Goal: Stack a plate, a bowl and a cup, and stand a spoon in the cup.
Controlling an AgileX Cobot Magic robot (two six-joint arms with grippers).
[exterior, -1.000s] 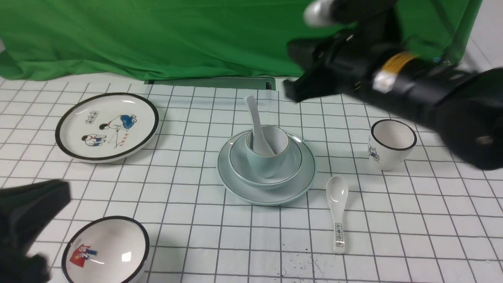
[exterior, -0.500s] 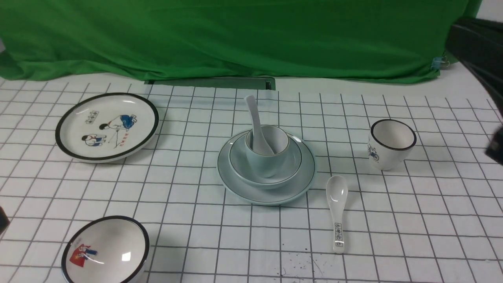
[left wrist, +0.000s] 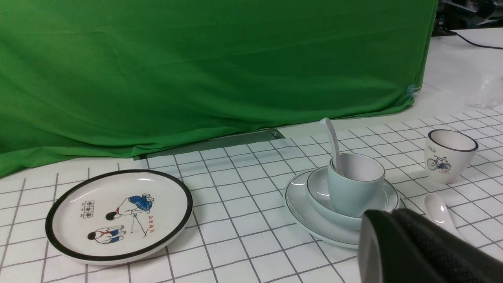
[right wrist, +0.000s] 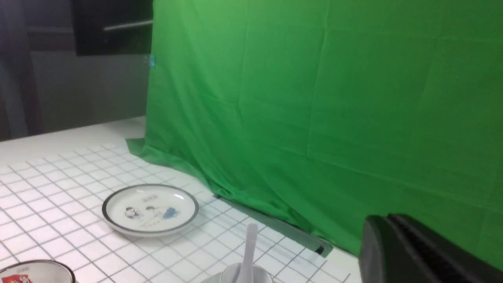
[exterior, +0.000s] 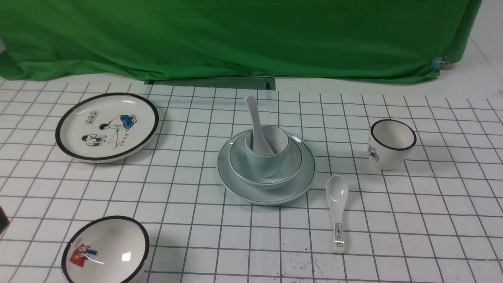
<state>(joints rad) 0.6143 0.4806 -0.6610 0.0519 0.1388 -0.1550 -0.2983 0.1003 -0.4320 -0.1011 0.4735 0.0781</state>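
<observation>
On the desk (exterior: 196,220), right of the cartoon plate (exterior: 107,126), the plate (exterior: 271,195) carries the bowl (exterior: 238,159), the bowl the cup (exterior: 265,165), and the spoon (exterior: 253,114) leans in the cup; a lettered spoon (exterior: 338,212) lies just right. Of the left fingers (left wrist: 412,247) and right fingers (right wrist: 412,251) only a black edge shows: each pair is closed.

Two plates: the pale blue-green plate (exterior: 306,179), and a white plate (exterior: 133,141) with cartoon figures far to its left. Two bowls: the blue-green bowl (exterior: 237,157) resting on the plate, and a white bowl (exterior: 118,239) nearer the camera, to the plate's left. Two cups: the blue-green cup (exterior: 267,165) stacked over the plate, and a white cup (exterior: 387,153) to the plate's right. Two spoons: the plain spoon (exterior: 254,118) standing in that stack, and a marked spoon (exterior: 337,208) just beside the plate.
</observation>
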